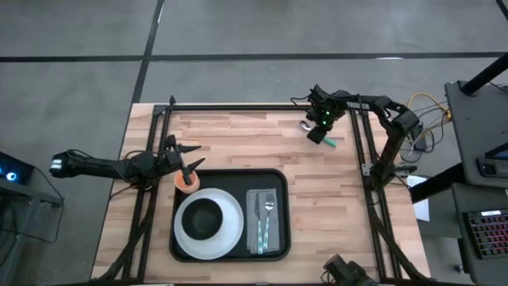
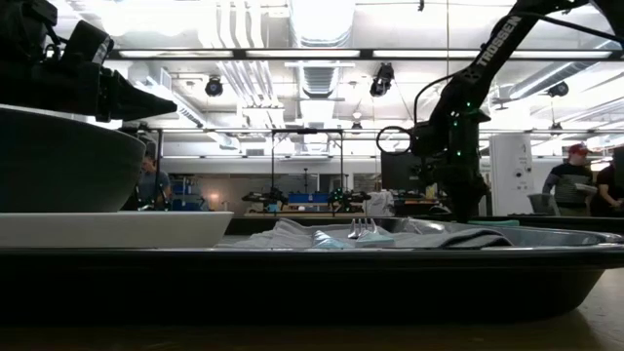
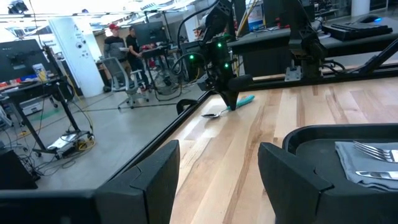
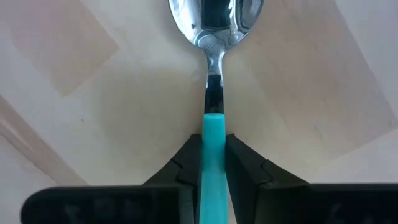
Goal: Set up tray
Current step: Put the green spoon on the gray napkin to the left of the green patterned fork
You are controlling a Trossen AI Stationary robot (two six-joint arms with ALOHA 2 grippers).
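Note:
The black tray [image 1: 282,213] lies at the table's near middle. On it stand a white plate [image 1: 232,228] carrying a dark bowl [image 1: 205,219], and a grey cloth [image 1: 255,224] with a fork [image 1: 269,208] and a knife on top. An orange cup [image 1: 187,182] sits at the tray's far left corner. My left gripper [image 1: 187,159] is open just beyond the cup and touches nothing. My right gripper [image 1: 317,132], at the far right of the table, is shut on a spoon [image 1: 306,125] with a teal handle. My right gripper pinches the spoon's teal handle [image 4: 212,140] between its two fingers [image 4: 186,163], near where the handle meets the metal neck. The fingers come almost straight down from above, one on either side of the handle. The spoon's bowl [image 3: 211,115] is down at the wooden tabletop.
A black metal frame [image 1: 238,106] runs along the table's far edge and down both sides. Bare wood lies between the tray and the spoon [image 1: 262,143]. Cables hang off the right edge [image 1: 425,119]. People and desks show in the room beyond.

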